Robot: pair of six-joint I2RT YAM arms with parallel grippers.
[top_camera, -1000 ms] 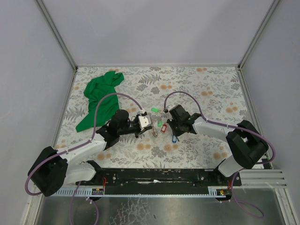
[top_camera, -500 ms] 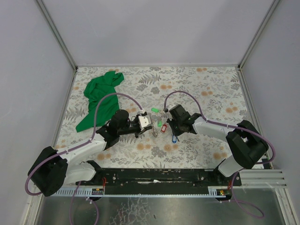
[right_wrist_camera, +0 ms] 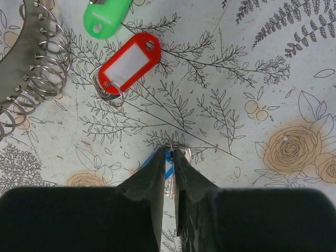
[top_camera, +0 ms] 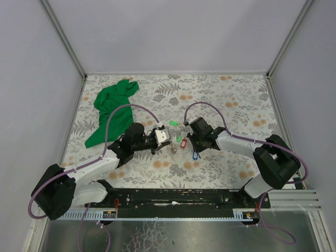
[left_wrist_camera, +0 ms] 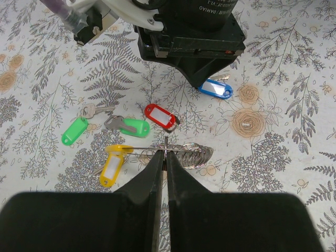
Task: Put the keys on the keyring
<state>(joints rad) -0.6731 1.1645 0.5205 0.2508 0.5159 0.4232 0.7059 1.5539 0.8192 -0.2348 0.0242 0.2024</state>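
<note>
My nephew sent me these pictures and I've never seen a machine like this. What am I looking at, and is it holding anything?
These are two robot arms bolted to the near edge of a flower-patterned table. The wide picture looks down from above and behind them. Each close-up comes from a camera on one wrist, so the dark wedges at the bottom of it are that arm's own fingers.

On the table lie a green cloth and small keys with coloured tags: two green tags, a red tag and a yellow tag.

The left gripper is shut on a coiled wire keyring. The right gripper is pinching the key with the blue tag.
</note>
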